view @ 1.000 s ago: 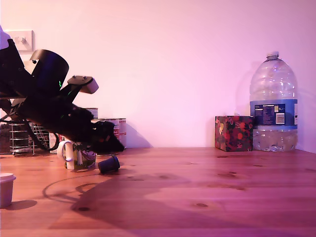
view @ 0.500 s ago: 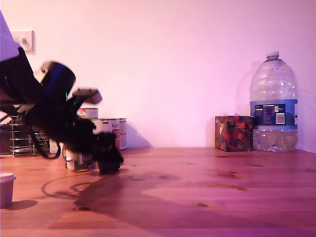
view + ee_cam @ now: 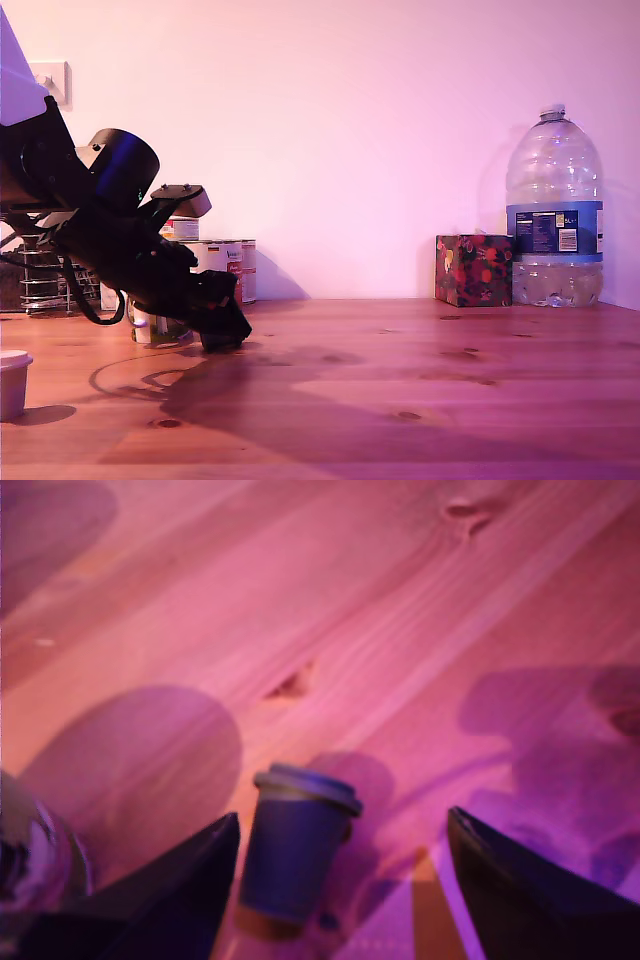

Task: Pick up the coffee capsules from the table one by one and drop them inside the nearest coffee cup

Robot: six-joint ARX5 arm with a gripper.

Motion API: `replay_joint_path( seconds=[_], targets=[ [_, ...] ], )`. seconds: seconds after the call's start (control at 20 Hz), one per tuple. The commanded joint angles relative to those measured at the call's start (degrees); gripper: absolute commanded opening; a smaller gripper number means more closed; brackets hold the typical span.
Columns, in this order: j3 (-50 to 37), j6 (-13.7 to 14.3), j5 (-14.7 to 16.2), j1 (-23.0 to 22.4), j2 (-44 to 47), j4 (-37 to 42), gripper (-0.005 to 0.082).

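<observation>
A dark coffee capsule (image 3: 296, 852) lies on its side on the reddish pine table (image 3: 420, 610). It sits between my gripper's (image 3: 342, 816) two dark fingers, close to one of them and not touching either. The gripper is open. In the exterior view the gripper (image 3: 222, 332) is down at the tabletop (image 3: 420, 390) and hides the capsule. The printed white coffee cup (image 3: 158, 326) stands just behind the gripper toward the exterior view's left, mostly covered by the arm. Its blurred side shows at a corner of the wrist view as the cup (image 3: 30, 865).
A small plain white tub (image 3: 12, 382) stands at the exterior view's near left. Printed tins (image 3: 228, 264) and a wire rack (image 3: 45, 280) line the back wall behind the arm. A floral box (image 3: 473, 270) and a large water bottle (image 3: 553, 215) stand far right.
The arm swung down and forward. The gripper dropped from just above the capsule to the tabletop, around the capsule, which the exterior view showed a second ago and now hides.
</observation>
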Motion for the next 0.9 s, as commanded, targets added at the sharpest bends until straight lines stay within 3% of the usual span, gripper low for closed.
replay_joint_path(
  seconds=[0.0,0.45,0.65,0.85],
  targets=[
    [-0.15,-0.66,0.09,-0.44,2.1,-0.42,0.0545],
    [-0.15,-1.44,1.16,-1.29,2.1,-2.78,0.0531],
    [-0.15,-1.66,1.16,-1.29,2.8,-1.9,0.0432],
    [-0.15,-1.64,1.18,-1.53,2.86,-1.88,0.0228]
  ],
)
